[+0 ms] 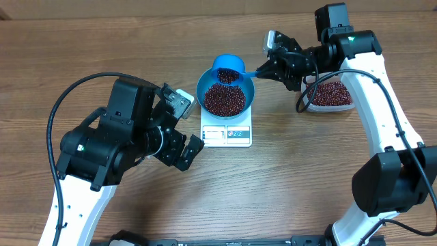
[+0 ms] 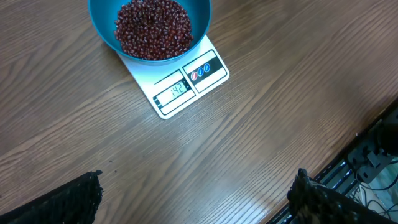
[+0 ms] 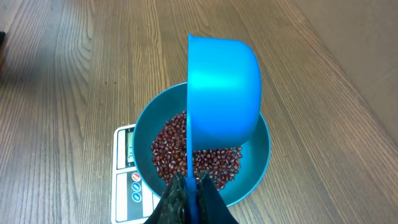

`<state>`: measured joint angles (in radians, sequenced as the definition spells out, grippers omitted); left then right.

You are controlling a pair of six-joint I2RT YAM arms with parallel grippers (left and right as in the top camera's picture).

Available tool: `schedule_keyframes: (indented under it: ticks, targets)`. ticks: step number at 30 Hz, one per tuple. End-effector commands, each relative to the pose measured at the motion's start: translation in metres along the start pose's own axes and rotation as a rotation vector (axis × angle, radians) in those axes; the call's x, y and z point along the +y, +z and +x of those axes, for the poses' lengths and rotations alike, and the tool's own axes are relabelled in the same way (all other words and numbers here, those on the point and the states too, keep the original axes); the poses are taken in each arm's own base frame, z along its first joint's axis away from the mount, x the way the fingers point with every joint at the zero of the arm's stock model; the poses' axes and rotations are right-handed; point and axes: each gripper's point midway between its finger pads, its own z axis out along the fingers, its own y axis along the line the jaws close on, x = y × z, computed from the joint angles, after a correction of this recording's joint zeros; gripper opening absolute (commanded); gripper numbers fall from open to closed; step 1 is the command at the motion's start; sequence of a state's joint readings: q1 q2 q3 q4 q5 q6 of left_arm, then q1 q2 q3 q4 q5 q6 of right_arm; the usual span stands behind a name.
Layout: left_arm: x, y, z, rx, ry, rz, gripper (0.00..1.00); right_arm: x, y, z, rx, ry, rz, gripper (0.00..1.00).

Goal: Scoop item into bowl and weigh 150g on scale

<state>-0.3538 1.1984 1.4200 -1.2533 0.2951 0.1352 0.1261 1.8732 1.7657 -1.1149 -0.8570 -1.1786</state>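
Small dark red-brown beans (image 1: 224,100) heaped in the round, deep, bright blue bowl (image 1: 250,89), which sits on the small flat white kitchen scale (image 1: 227,134).

From my seat, the bowl covers the back of the scale, and only the front strip with the display and the blue-marked labels shows; in the left wrist view the display looks to read 142. A smaller blue plastic handled scoop (image 1: 227,68) hangs tilted over the bowl's far rim with some beans visible in it. My right gripper (image 1: 268,70) is clamped tight on the scoop's handle. My left gripper (image 1: 188,126) hovers just left of the scale with its jaws spread fully wide and nothing between them. A clear rectangular plastic tub (image 1: 329,96) of more beans stands to the right on the brown wooden table (image 1: 307,171).
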Motion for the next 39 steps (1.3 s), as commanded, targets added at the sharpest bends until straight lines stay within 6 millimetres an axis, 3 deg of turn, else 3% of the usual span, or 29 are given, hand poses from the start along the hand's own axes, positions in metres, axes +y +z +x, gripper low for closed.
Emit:
schedule_keyframes:
  ticks: [1, 39]
  targets:
    - [-0.0002, 0.0012, -0.0007, 0.004, 0.027, -0.003, 1.00, -0.0018, -0.0072, -0.0141, -0.028, -0.034, 0.016, 0.04]
    - [-0.0002, 0.0012, -0.0007, 0.004, 0.027, -0.003, 0.99, -0.0030, -0.0072, -0.0128, -0.020, -0.096, 0.022, 0.04]
